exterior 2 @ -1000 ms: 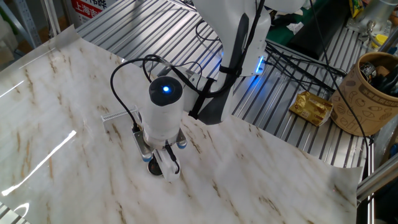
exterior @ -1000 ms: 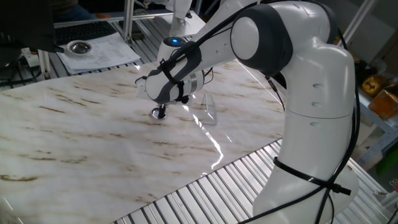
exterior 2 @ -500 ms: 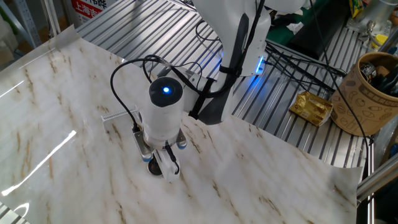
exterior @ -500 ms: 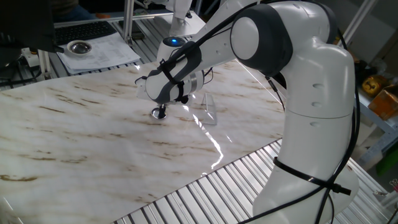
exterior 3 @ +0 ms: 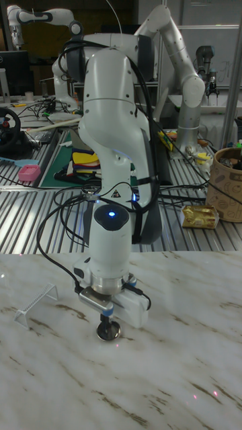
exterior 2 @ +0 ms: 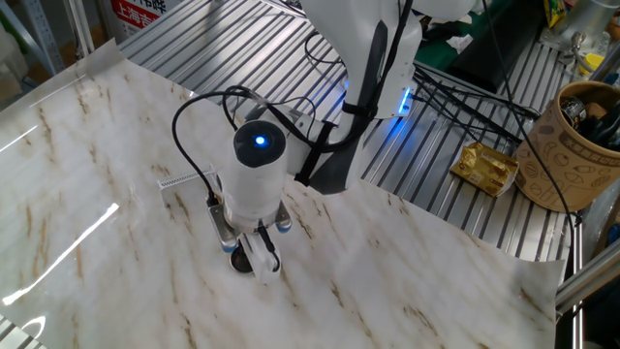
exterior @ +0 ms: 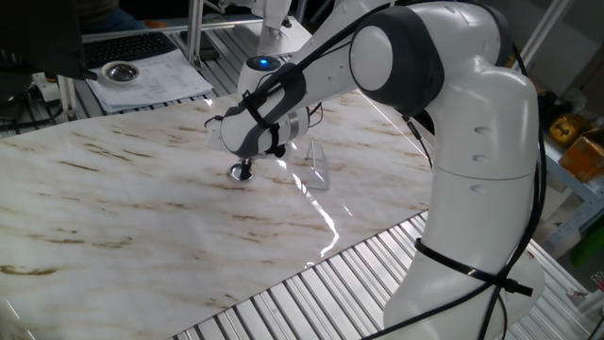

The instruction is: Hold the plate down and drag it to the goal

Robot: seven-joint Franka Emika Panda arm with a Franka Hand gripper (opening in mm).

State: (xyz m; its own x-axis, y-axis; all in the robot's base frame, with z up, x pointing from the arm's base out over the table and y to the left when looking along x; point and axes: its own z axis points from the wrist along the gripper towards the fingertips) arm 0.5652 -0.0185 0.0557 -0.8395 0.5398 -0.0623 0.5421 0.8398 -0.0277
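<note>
Nothing has shifted since a second ago: my gripper (exterior 3: pixel 105 321) presses straight down on the plate (exterior 3: pixel 107 330), fingers together as far as I can tell, on the marble table (exterior: pixel 113 217). Left of it stands the goal (exterior 3: pixel 37 302), apart.

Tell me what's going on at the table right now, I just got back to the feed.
The Franka arm has its gripper pointing straight down onto the plate, pressing it against the marble-patterned table. The plate sits directly under the fingertips, so the jaws' state is hard to read. The goal, a clear rectangular marker, stands apart from the plate, so the drag is not finished. A larger metal dish sits on papers beyond the tabletop, uninvolved.
</note>
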